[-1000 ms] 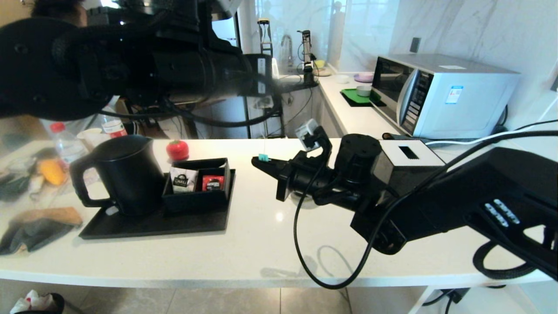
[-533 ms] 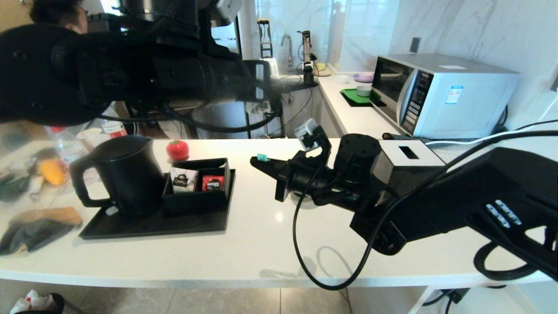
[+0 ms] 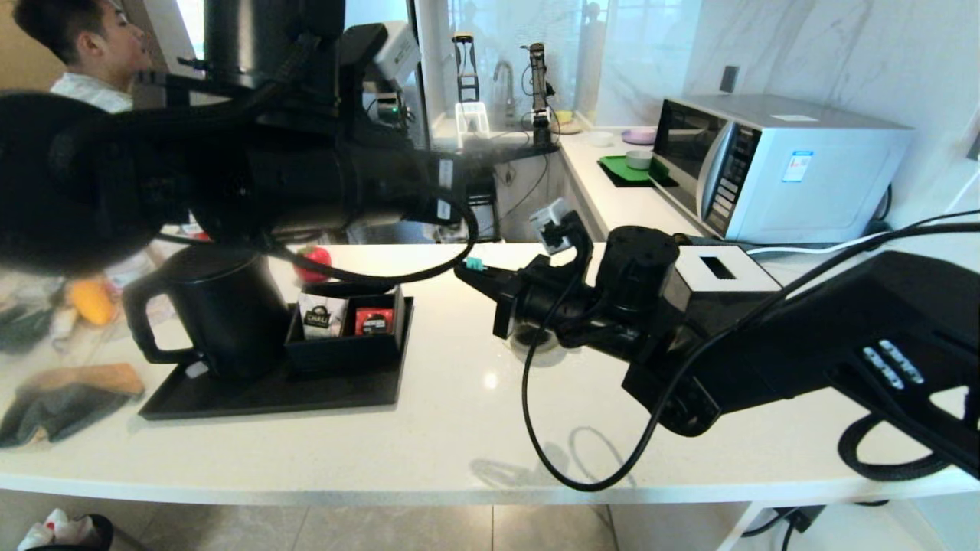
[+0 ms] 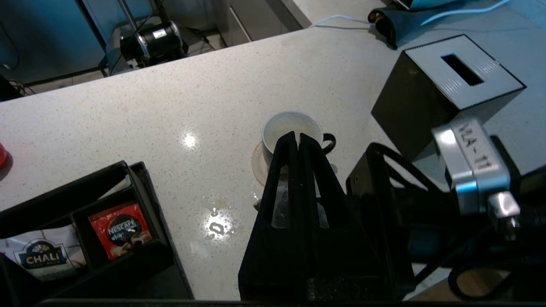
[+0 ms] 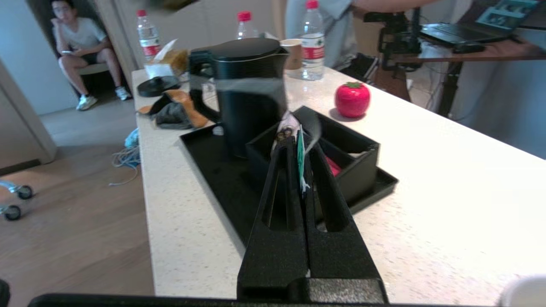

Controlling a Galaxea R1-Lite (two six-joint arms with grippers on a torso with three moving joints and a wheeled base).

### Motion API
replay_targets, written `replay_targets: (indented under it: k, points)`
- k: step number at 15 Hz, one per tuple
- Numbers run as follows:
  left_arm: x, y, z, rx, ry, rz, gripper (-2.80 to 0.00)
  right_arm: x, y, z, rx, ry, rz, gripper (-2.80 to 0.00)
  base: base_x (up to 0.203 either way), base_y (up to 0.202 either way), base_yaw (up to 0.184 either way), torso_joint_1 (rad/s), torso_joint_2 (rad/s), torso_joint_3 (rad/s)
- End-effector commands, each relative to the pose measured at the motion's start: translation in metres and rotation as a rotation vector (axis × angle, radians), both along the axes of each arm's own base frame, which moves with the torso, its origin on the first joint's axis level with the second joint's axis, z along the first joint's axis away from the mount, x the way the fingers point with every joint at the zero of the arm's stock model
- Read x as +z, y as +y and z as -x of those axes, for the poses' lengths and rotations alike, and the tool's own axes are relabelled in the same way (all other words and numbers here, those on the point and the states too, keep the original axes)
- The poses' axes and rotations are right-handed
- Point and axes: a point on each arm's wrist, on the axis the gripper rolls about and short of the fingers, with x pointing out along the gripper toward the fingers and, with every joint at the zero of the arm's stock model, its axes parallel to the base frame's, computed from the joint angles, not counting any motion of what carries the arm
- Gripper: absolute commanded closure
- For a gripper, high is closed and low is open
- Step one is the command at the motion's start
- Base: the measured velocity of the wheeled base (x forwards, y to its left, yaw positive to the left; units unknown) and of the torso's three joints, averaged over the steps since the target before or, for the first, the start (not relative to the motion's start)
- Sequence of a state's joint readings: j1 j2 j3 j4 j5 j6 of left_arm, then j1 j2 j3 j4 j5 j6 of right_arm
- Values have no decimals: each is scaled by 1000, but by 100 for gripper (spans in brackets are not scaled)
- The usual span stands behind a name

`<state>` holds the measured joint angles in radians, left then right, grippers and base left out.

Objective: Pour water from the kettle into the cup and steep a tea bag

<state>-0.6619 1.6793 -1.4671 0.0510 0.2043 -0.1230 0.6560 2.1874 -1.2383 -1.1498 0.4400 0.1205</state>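
Head view: the kettle [image 3: 222, 306] stands upright on a black tray [image 3: 268, 394] at the table's [image 3: 429, 444] left, its handle toward the left. A box [image 3: 344, 344] just beside it on the same tray holds a white sachet [image 3: 315, 317] and a red sachet [image 3: 374, 321]. The right end effector [image 3: 468, 270] reaches in level from the right, pinched narrow on a small teal tag [image 3: 475, 264]. Under that arm the cup [image 3: 534, 337] shows only in part, standing on the table well right of the tray. The left arm [image 3: 230, 168] crosses the upper left, high above the kettle. A microwave [image 3: 773, 164] sits on the far counter.

Left wrist view: the left end effector [image 4: 297, 136] hangs above the cup [image 4: 290, 127], fingers pressed together and holding the tea bag. The cup is upright on a pale coaster [image 4: 257, 160], its white inside looking wet and its ear handle toward the slotted box [image 4: 443, 85]. A small puddle [image 4: 216, 226] glints on the table between cup and tray.

Right wrist view: the right end effector [image 5: 297, 145] grips the tag [image 5: 300, 157] edge-on between closed fingers, pointing at the kettle [image 5: 243, 85] and the box [image 5: 354, 162] on the tray [image 5: 204, 157]. The tea bag's pouch I cannot make out in any view. A red tomato-shaped thing [image 5: 352, 99] stands beyond the tray.
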Motion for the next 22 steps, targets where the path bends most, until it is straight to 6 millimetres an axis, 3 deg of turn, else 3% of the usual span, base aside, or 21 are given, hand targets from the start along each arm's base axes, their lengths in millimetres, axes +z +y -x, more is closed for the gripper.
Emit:
replay_targets:
  k: [1,7,12,22]
  points:
    - [-3,4,9,-5,14,-3,0,6,-7,-3,-16,-16,-12,0,0,0,0,0,0,0]
    - [-21,-2,21,15,78,-2,0,18,-23,-10,-54,-36,-28,0,0,0,0,0,0,0]
    - [-27,-11,7,28,59,36,0,40,-28,-15,-74,-68,-50,0,0,0,0,0,0,0]
    - [-44,-23,-21,59,18,90,0,49,-35,-17,-89,-80,-58,0,0,0,0,0,0,0]
